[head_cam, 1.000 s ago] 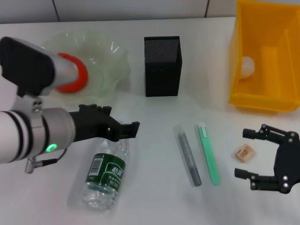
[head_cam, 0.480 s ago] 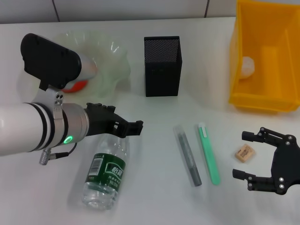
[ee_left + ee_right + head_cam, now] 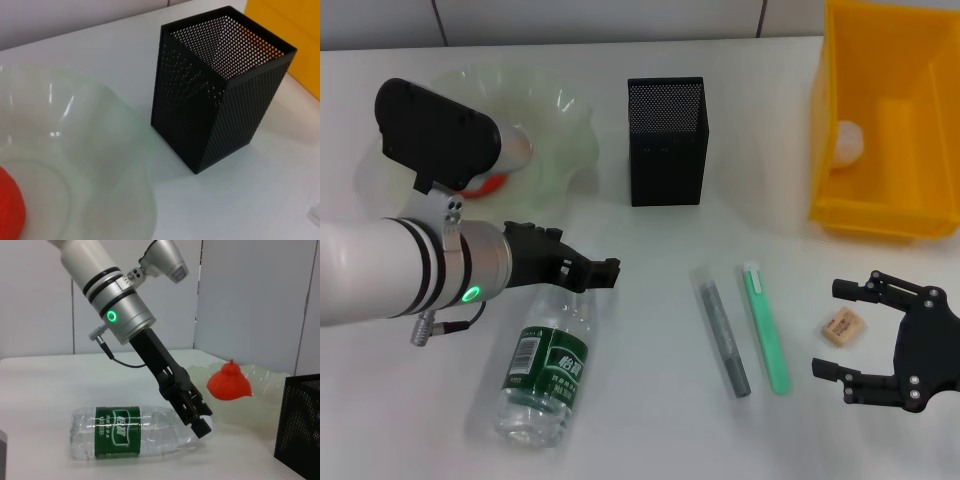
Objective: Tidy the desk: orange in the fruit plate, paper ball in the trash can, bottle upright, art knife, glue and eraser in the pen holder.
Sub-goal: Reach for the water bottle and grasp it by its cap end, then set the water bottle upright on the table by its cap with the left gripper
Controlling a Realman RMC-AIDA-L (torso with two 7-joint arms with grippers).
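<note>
left claw (image 3: 605, 272) hides bottle (image 3: 543, 385) cap, spread unclear; right claw (image 3: 860, 335) spread beside eraser (image 3: 840, 327).

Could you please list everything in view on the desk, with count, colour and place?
Orange: one, red-orange, in the fruit plate.
Fruit plate: one, pale green, far left.
Pen holder: one, black mesh, far centre, upright.
Trash can: one, yellow, far right.
Paper ball: one, white, inside the trash can.
Bottle: one, clear with green label, lying near left.
Grey stick: one, centre.
Green stick: one, beside the grey one.
Eraser: one, beige, near right.
Left gripper: black, at the bottle's neck end.
Right gripper: black, open around the eraser.
</note>
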